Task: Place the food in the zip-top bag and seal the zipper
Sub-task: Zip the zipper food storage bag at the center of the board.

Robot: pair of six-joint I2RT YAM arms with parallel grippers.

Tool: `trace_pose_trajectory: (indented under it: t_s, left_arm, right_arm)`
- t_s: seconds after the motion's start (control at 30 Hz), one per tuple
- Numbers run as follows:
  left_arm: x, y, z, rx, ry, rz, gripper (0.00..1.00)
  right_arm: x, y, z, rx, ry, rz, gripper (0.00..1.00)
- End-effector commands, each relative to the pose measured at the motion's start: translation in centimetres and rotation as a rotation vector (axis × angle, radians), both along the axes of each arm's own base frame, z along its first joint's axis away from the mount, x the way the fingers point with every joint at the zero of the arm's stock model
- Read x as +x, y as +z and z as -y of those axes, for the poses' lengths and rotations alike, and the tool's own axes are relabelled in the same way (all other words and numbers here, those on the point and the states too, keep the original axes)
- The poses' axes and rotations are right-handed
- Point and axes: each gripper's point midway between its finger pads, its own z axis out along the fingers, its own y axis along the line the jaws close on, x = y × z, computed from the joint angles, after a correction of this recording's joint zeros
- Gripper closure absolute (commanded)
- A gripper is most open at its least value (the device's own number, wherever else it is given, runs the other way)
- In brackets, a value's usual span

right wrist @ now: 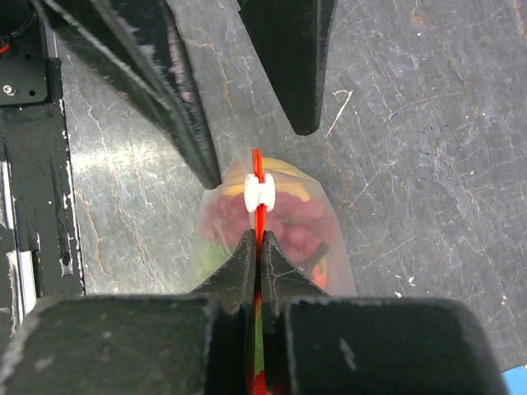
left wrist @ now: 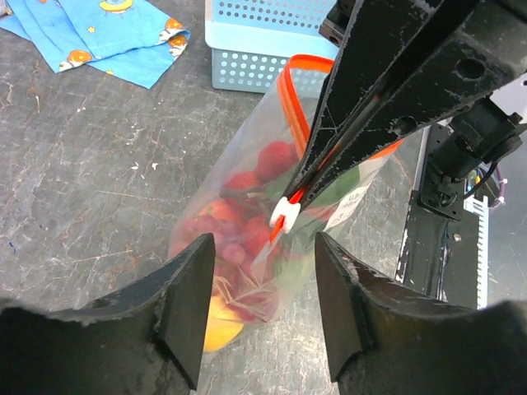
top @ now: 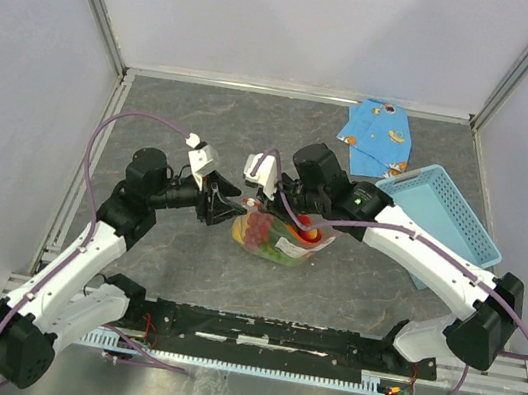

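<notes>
The clear zip-top bag (top: 279, 241) stands on the table between both grippers, full of food: red strawberries (left wrist: 276, 158), a yellow fruit (left wrist: 216, 325) and green pieces. My right gripper (right wrist: 257, 247) is shut on the orange-red zipper (right wrist: 256, 164) strip at the bag's mouth, just behind the white slider (right wrist: 258, 192). My left gripper (left wrist: 257, 300) is open, its fingers (left wrist: 185, 304) on either side of the bag's end, a little short of the slider (left wrist: 284, 212) and touching nothing. In the top view the left gripper (top: 230, 207) meets the right gripper (top: 275, 212) over the bag.
A light-blue slotted basket (top: 439, 222) lies at the right, partly beneath the right arm. A folded blue patterned cloth (top: 379, 136) lies at the back right. The black base rail (top: 261, 334) runs along the near edge. Metal frame posts line the walls.
</notes>
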Motion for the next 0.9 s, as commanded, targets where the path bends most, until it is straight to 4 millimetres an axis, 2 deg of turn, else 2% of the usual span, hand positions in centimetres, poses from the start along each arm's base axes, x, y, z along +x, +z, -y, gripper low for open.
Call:
trace_pose_trajectory:
  t_s: [0.0, 0.2, 0.37, 0.43, 0.57, 0.6, 0.67, 0.7, 0.77, 0.87]
  left_arm:
    - [-0.4, 0.1, 0.1, 0.016, -0.035, 0.068, 0.39]
    - [0.2, -0.6, 1.0, 0.022, -0.083, 0.015, 0.41]
    - [0.0, -0.8, 1.9, 0.005, -0.155, -0.044, 0.43]
    - [-0.1, -0.9, 1.9, 0.002, -0.163, -0.048, 0.49]
    - [-0.6, -0.1, 2.0, -0.027, -0.176, -0.017, 0.75]
    - [-0.7, 0.1, 2.0, -0.032, -0.18, -0.011, 0.81]
    - [-0.8, 0.3, 2.0, -0.035, -0.184, 0.001, 0.94]
    - [-0.9, 0.4, 2.0, -0.036, -0.185, 0.006, 0.97]
    - [-1.0, 0.5, 1.9, -0.036, -0.183, 0.016, 0.97]
    - [-1.1, 0.7, 1.8, -0.037, -0.178, 0.031, 0.97]
  right_arm:
    - [0.2, 2.6, -0.7, 0.065, 0.03, 0.049, 0.99]
    - [-0.4, 3.3, -0.8, 0.097, 0.066, 0.066, 0.99]
    - [-0.6, 3.6, -0.9, 0.107, 0.082, 0.072, 0.99]
    - [-0.7, 3.7, -0.9, 0.113, 0.087, 0.076, 0.99]
    - [-0.8, 3.6, -1.1, 0.117, 0.102, 0.073, 0.98]
    - [-0.8, 3.6, -1.1, 0.119, 0.105, 0.075, 0.94]
    - [-0.9, 3.8, -1.3, 0.13, 0.109, 0.078, 0.8]
    - [-0.9, 3.9, -1.4, 0.14, 0.116, 0.081, 0.75]
    - [-1.0, 4.4, -1.7, 0.164, 0.126, 0.092, 0.64]
    - [-0.7, 5.2, -2.2, 0.191, 0.127, 0.107, 0.56]
